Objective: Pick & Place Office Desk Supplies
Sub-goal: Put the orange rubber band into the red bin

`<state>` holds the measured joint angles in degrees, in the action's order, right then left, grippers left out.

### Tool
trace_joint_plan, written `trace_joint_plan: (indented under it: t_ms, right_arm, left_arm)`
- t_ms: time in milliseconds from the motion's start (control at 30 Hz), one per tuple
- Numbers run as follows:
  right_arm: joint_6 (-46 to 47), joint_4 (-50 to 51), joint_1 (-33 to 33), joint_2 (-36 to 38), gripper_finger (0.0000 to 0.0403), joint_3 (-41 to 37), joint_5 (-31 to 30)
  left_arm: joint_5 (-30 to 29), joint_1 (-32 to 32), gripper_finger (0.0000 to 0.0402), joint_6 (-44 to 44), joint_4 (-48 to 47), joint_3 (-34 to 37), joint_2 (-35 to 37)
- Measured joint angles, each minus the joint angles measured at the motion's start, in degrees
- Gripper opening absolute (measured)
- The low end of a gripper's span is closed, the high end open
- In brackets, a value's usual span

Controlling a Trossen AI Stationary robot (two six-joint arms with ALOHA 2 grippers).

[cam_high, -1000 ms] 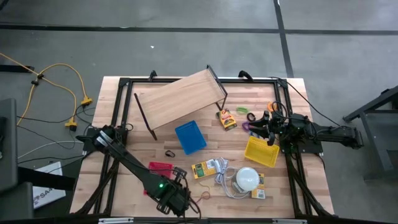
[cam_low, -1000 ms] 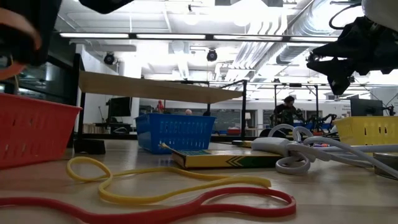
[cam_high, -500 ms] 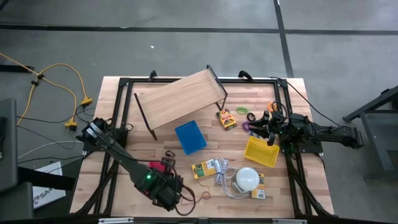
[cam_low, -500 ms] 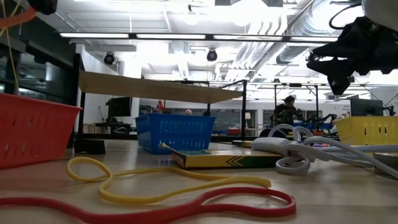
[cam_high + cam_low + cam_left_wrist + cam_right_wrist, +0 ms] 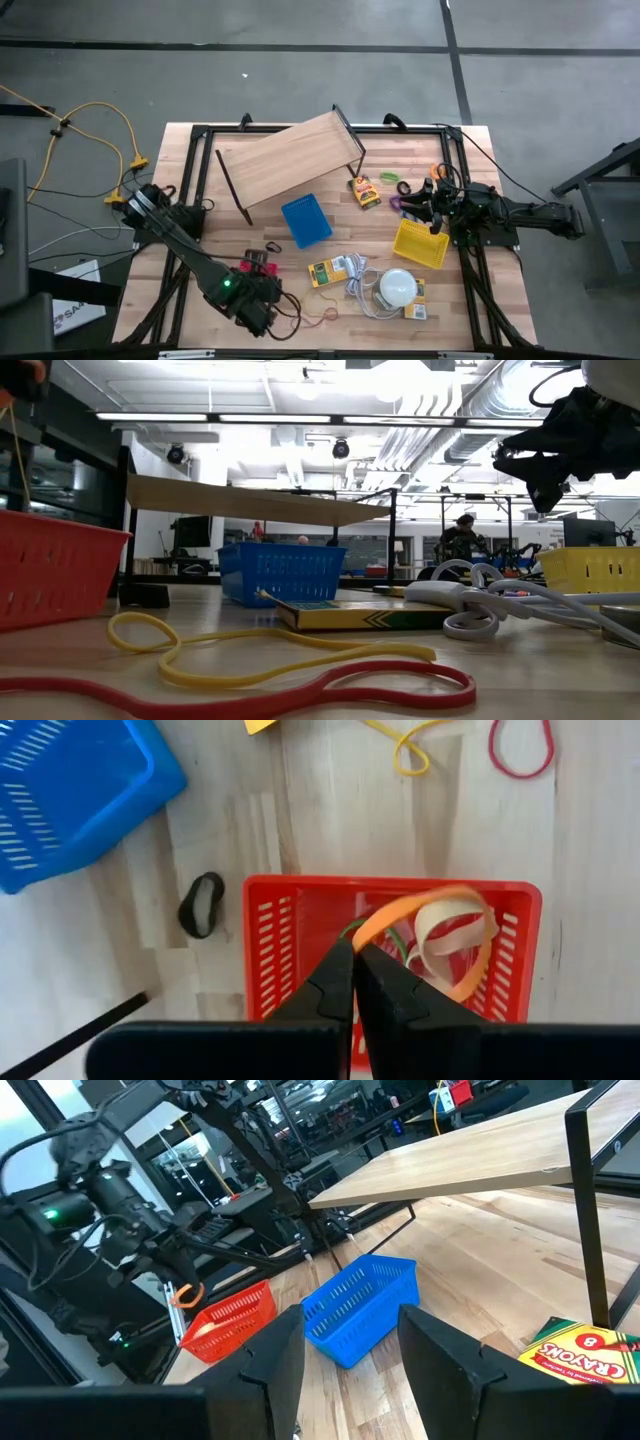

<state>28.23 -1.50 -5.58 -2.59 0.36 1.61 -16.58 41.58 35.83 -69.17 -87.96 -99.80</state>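
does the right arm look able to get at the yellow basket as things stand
Probably yes: the right gripper hangs open just above the yellow basket, with nothing between them. The left gripper, shut on an orange rubber band, is far off over the red basket.

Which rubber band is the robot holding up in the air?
The orange rubber band, pinched in the left gripper above the red basket. The yellow and red ones lie on the table.
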Motion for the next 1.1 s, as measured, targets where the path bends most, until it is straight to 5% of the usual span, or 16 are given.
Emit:
trace_joint_plan:
  t_ms: [333,1100]
  right_arm:
    - [0.00,0.00,0.01,0.02,0.0150,0.00,0.02]
    - [0.00,0.01,0.01,0.00,0.0150,0.00,0.02]
  left_arm:
    - [5.94,-2.18,0.0001,3.23,14.77,18.49,10.22]
    - [6.83,-2.69,0.0001,2.72,18.57,23.12,10.61]
